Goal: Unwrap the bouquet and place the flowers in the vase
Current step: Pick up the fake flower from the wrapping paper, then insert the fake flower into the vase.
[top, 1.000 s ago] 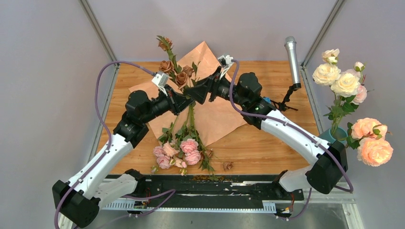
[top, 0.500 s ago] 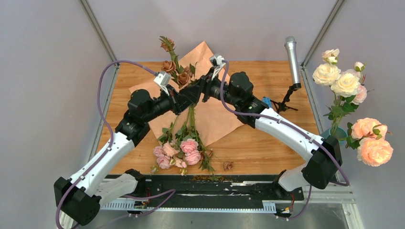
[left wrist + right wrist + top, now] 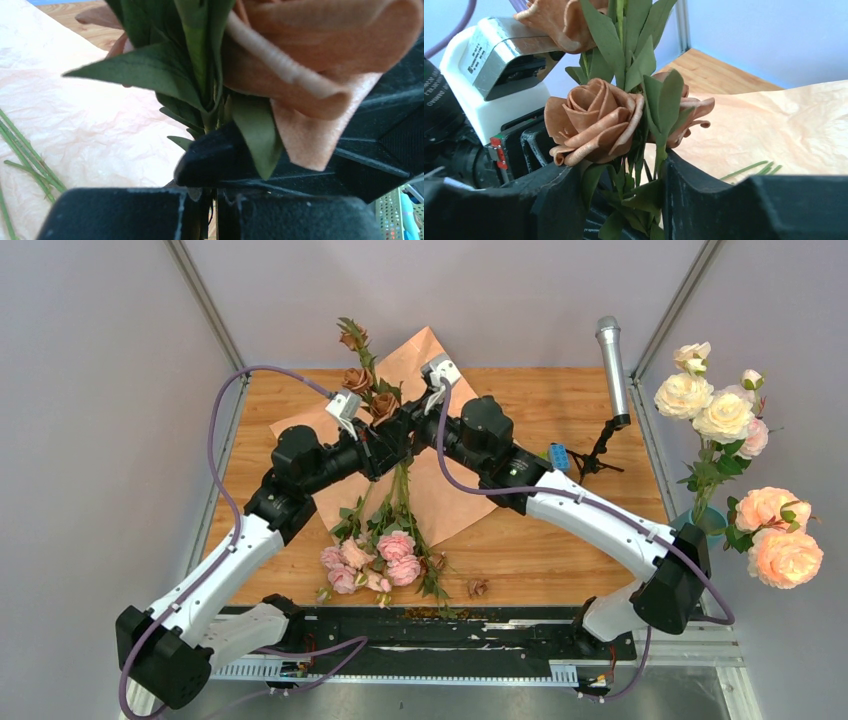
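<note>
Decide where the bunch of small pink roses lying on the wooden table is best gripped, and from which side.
Grip the thin green stems, not the small pink blooms. The stems lie flat on the tan kraft paper, running from the blooms toward the far edge, so probably come down from above, closing across them.

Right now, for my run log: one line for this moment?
left jaws: shut on brown roses stems | right jaws: open, straddling same stems | pink roses: lying, stems on paper
</note>
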